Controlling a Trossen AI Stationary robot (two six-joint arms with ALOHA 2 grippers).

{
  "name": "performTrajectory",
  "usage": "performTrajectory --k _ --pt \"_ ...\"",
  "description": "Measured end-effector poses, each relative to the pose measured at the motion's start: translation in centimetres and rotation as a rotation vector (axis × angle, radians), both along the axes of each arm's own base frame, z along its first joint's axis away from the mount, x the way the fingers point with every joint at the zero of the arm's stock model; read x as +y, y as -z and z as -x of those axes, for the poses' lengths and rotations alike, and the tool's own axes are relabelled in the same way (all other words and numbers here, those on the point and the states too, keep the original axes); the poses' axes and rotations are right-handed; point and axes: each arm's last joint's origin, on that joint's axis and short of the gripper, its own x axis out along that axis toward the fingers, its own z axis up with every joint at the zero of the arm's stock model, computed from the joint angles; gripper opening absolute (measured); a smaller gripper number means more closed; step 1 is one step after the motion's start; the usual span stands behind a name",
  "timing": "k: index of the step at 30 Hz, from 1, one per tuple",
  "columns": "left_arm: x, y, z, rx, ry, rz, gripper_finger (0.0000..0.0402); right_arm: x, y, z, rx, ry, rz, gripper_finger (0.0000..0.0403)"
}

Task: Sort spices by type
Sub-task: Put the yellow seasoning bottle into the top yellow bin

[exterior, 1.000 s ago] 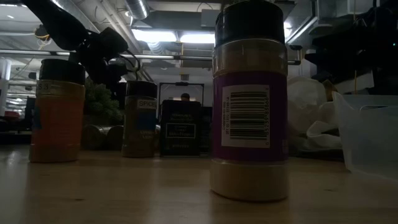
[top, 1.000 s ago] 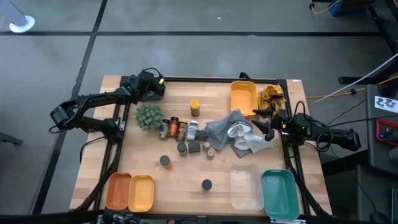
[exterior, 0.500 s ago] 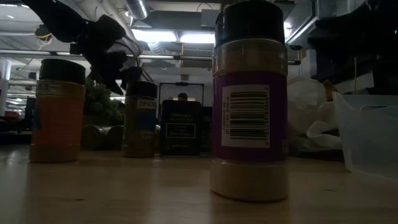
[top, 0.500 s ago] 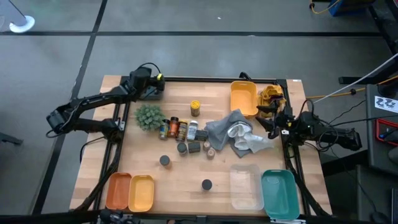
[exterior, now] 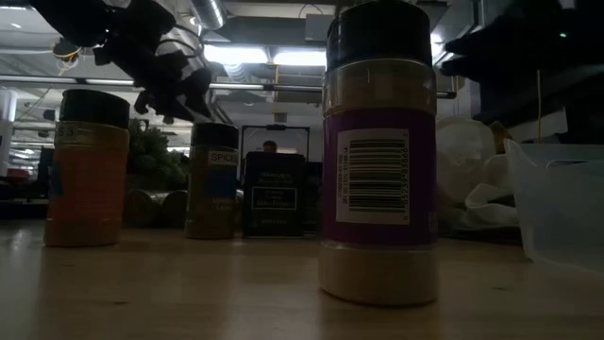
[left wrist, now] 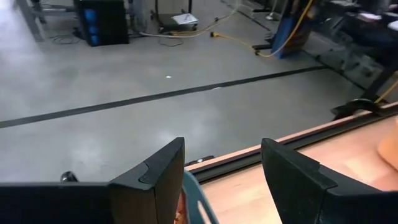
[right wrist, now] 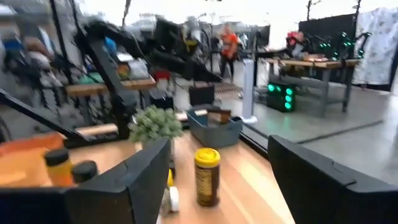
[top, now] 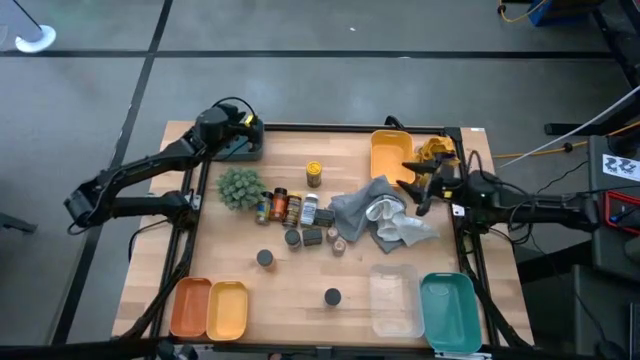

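Observation:
The spices stand mid-table: a yellow-lidded jar, a row of jars beside the green plant ball, and dark-lidded jars. In the low view the nearest jar has a dark lid and a purple label. My left gripper is open and empty over a blue-grey bin at the far left corner. My right gripper is open and empty above the cloths, facing the yellow jar.
Grey and white cloths lie right of the jars. A yellow bin and a yellow cloth are at the far right. Orange and yellow bins, a clear one and a teal one line the near edge.
My left gripper has shifted a little toward the table's far edge over the blue-grey bin and has risen in the low view. My right gripper has first drawn back toward the right edge, then gone toward the table's left and far side, over the cloths.

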Motion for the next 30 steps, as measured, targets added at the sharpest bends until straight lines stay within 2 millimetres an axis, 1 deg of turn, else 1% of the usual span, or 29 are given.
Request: performTrajectory --k 2,6,12,16,20,25,30 --pt "-0.2 -0.1 -0.1 -0.003 0.014 -0.002 0.0196 -0.1 -0.6 -1.0 0.04 0.009 0.012 0.0269" --pt "-0.6 -0.1 -0.5 -0.003 0.037 -0.002 0.0196 -0.5 -1.7 -3.5 0.122 0.035 0.017 0.0269" --pt "-1.4 -0.1 -1.2 -0.006 0.092 -0.003 0.0196 -1.0 -2.4 -7.9 0.236 0.062 0.009 0.0269" --pt "-2.4 -0.1 -2.1 0.012 0.195 -0.009 0.0196 -1.3 -1.5 -10.8 0.327 0.06 0.003 0.0269" --pt "-3.5 -0.1 -2.9 0.031 0.272 -0.022 0.0196 -1.5 -0.2 -13.3 0.409 0.06 -0.003 0.0269" --pt "-4.9 -0.1 -3.8 0.049 0.36 -0.038 0.0196 -1.8 1.2 -15.9 0.48 0.06 -0.013 0.0269" --pt "-6.4 -0.1 -4.5 0.048 0.434 -0.039 0.0196 -2.0 2.1 -18.0 0.522 0.06 -0.015 0.0269"
